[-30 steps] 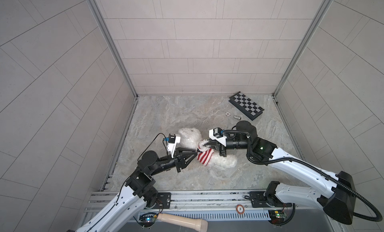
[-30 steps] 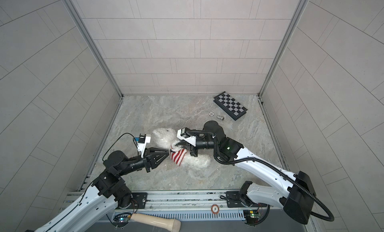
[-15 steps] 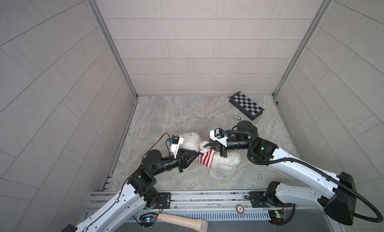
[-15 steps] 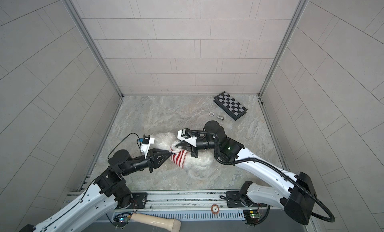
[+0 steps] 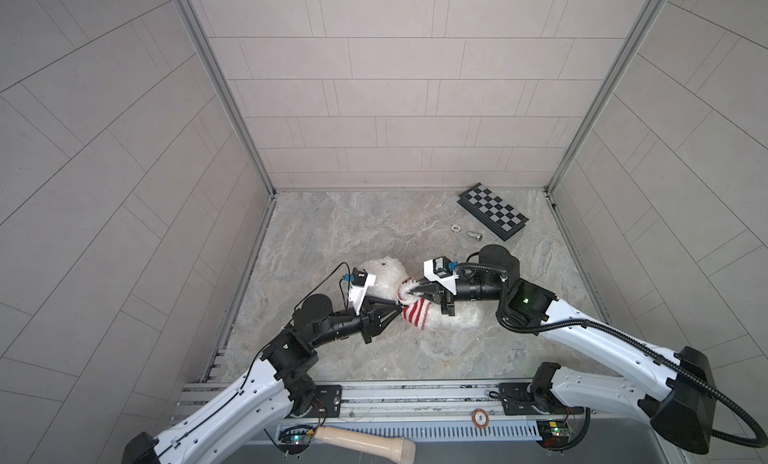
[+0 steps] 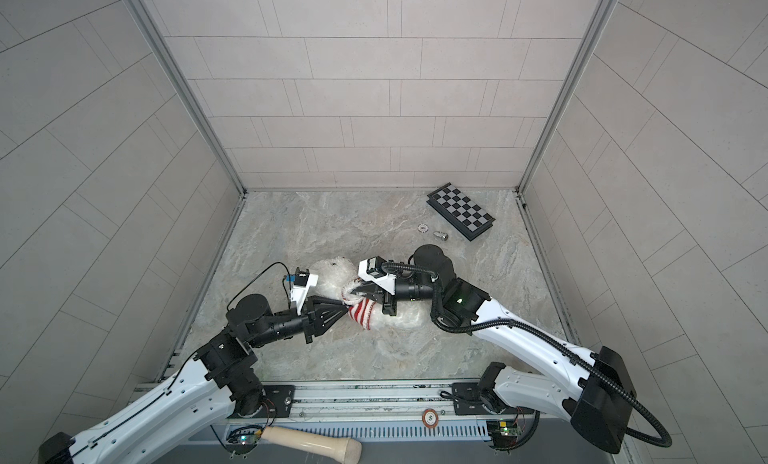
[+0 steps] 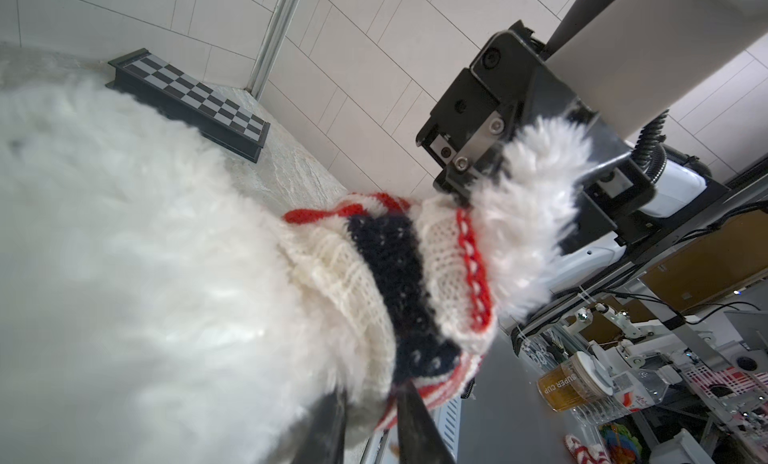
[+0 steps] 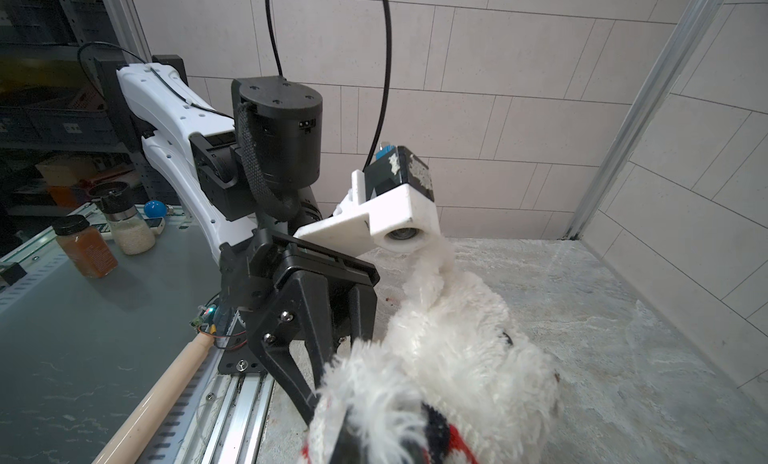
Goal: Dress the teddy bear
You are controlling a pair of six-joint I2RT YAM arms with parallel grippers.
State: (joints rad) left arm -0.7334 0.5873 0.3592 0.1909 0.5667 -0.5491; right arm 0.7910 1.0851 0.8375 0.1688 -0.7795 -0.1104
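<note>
Marble tabletop (image 5: 353, 233), centre frame: your left gripper (image 5: 398, 311) and right gripper (image 5: 409, 291) both pinch the striped sweater (image 5: 415, 315) on the teddy bear (image 5: 384, 274).

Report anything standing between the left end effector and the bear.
Only the sweater, bunched around the bear. The left end effector grips one edge of it, and the right end effector pinches another. Nothing else visible intervenes.

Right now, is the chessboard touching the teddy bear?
No, the chessboard lies in the far right corner, well apart from the teddy bear.
</note>
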